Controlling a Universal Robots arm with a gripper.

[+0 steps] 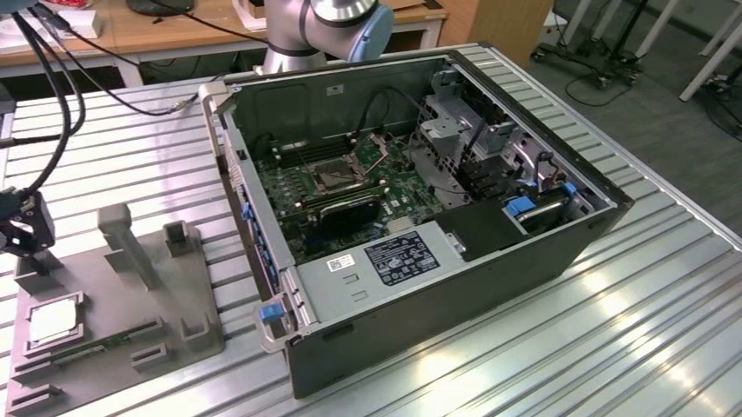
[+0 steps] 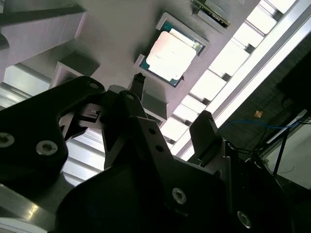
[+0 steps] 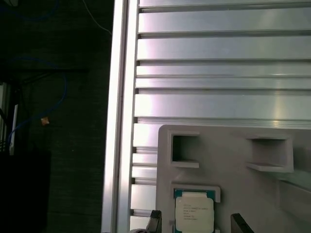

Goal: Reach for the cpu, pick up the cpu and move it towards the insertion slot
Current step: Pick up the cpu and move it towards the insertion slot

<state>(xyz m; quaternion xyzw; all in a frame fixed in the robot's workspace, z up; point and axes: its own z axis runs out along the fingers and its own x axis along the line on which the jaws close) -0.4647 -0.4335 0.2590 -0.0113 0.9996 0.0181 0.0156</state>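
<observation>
At the exterior view's left, the gripper (image 1: 26, 236) hangs over the grey fixture (image 1: 116, 300). Both wrist views show its fingers (image 2: 206, 127) apart and empty. The cpu (image 1: 52, 321) lies flat in the fixture's recess nearby. Well to the right, the insertion slot (image 1: 336, 178) sits on the motherboard (image 1: 400, 189) inside the open computer case (image 1: 464, 287).

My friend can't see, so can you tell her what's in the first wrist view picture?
A small square silvery cpu lies in a recess of a grey plastic holder, the open gripper near it with a dark fingertip on each side. The holder rests on a ribbed silver metal table.
</observation>
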